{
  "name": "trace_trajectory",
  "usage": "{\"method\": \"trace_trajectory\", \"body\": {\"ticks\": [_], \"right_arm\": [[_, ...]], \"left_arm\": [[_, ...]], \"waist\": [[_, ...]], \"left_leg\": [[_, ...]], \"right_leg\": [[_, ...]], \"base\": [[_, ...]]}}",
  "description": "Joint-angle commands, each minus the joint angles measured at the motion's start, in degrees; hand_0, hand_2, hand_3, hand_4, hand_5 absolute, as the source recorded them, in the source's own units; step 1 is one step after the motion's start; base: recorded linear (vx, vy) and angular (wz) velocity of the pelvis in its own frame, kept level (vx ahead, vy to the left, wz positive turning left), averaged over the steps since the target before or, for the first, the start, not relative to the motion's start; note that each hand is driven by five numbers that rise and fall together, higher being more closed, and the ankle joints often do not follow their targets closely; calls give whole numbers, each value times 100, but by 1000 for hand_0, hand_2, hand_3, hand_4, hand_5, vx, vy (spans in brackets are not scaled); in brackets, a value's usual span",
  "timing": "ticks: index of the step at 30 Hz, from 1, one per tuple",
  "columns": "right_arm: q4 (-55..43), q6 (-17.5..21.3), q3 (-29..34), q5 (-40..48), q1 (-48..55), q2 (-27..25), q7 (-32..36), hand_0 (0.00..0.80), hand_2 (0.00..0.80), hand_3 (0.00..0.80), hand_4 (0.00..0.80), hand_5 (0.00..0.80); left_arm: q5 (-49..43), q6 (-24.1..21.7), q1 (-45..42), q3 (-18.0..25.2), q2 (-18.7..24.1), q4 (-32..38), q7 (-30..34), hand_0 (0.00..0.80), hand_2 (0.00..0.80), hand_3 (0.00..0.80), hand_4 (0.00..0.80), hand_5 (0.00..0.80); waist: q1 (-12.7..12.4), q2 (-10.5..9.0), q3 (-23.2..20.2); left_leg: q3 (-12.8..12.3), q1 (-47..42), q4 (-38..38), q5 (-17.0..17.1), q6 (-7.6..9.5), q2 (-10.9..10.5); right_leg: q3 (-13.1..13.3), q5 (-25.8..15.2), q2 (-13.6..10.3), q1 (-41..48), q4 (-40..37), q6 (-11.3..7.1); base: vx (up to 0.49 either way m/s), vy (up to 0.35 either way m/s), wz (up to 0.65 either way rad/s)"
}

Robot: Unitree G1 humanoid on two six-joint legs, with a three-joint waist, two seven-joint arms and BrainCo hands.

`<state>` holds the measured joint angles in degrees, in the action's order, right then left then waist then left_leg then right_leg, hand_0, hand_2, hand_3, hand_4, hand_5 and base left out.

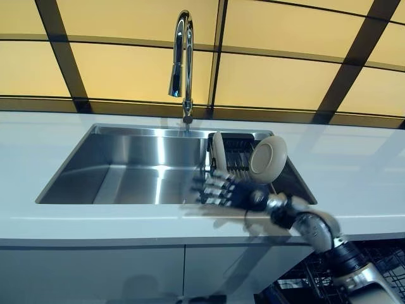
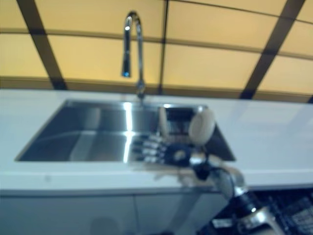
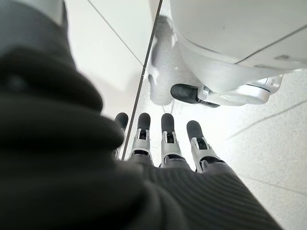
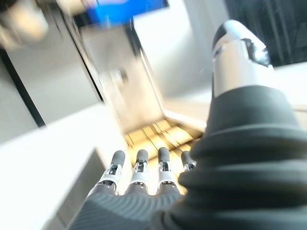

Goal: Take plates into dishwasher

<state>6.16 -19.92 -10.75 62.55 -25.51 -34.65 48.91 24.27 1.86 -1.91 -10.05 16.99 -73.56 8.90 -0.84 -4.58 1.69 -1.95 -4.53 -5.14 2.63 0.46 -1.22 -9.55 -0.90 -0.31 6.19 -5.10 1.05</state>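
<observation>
No writing can be read anywhere in the views. Two cream, round plates stand in a dark wire rack (image 1: 235,155) at the right end of the steel sink (image 1: 126,171), right of the frame's centre: one plate (image 1: 218,152) stands on edge, showing only its thin rim, and the other plate (image 1: 267,158) leans with its shallow face turned toward the camera.

The right hand (image 1: 237,193) reaches in from the lower right and hovers over the sink's front edge, just below the plates, its fingers stretched straight toward the basin and holding nothing. The left hand (image 3: 163,143) shows only in its own wrist view, fingers straight and empty, pointing down at a pale tiled floor (image 3: 110,52).

The sink is set into a white countertop (image 1: 354,171), with a tall chrome faucet (image 1: 183,57) rising behind it at the upper centre. Behind runs a wall of yellow panels (image 1: 272,79) divided by dark strips. White cabinet fronts (image 1: 95,272) fill the lower left, and a dishwasher rack (image 1: 386,259) shows at the lower right corner.
</observation>
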Motion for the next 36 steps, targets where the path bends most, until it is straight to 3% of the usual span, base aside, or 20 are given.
{"method": "trace_trajectory", "body": {"ticks": [1, 5, 10, 14, 23, 30, 36], "right_arm": [[443, 602, 487, 490, -655, -248, -584, 0, 0, 0, 0, 0], [1337, 1112, 789, 757, -1372, -985, -1768, 0, 0, 0, 0, 0], [2069, 1159, 968, 1189, -2119, -1480, -3342, 0, 0, 0, 0, 0], [2672, 1403, 730, 211, -2665, -1854, -4153, 0, 0, 0, 0, 0], [3465, 1434, -350, -922, -3818, -2223, -5311, 0, 0, 0, 0, 0], [3732, 1044, -1075, -1715, -4427, -2175, -5552, 0, 0, 0, 0, 0], [3935, 1013, -1478, -1840, -4820, -2095, -5588, 0, 0, 0, 0, 0]], "left_arm": [[-133, -124, 210, -146, -20, -400, 4, 0, 0, 0, 0, 0], [-62, -97, 215, -203, -19, -416, -1, 0, 0, 0, 0, 0], [58, -78, 239, -280, 41, -469, 34, 0, 0, 0, 0, 0], [179, -67, 252, -335, 53, -415, 20, 0, 0, 0, 0, 0], [190, 96, 196, -451, 73, -378, -37, 0, 0, 0, 0, 0], [177, 207, 305, -565, 133, -212, -103, 0, 0, 0, 0, 0], [239, 189, 395, -605, 212, -150, -78, 0, 0, 0, 0, 0]], "waist": [[-27, -31, -71], [-20, -55, -53], [-24, -65, -19], [-77, -82, -8], [-217, -116, 102], [-302, -77, 320], [-359, -18, 594]], "left_leg": [[-250, -146, 14, -567, 114, 71], [-253, -194, 14, -586, 106, 71], [-247, -230, 14, -580, 91, 71], [-198, -214, 14, -556, 79, 64], [-41, 46, 14, -379, 27, 42], [62, 373, 14, -233, 4, 10], [146, 666, 14, -125, -6, -21]], "right_leg": [[-104, 211, -138, 117, 10, -228], [-94, 211, -125, 155, 10, -229], [-96, 191, -116, 180, 10, -225], [-97, 176, -116, 163, 10, -220], [-104, 66, -111, -61, 10, -246], [-166, -45, -150, -366, 10, -279], [-193, -129, -183, -637, 10, -301]], "base": [[18, 10, -8], [19, 4, -6], [18, -1, -4], [45, 1, -1], [48, -8, 0], [6, -1, 0], [-32, 6, 2]]}}
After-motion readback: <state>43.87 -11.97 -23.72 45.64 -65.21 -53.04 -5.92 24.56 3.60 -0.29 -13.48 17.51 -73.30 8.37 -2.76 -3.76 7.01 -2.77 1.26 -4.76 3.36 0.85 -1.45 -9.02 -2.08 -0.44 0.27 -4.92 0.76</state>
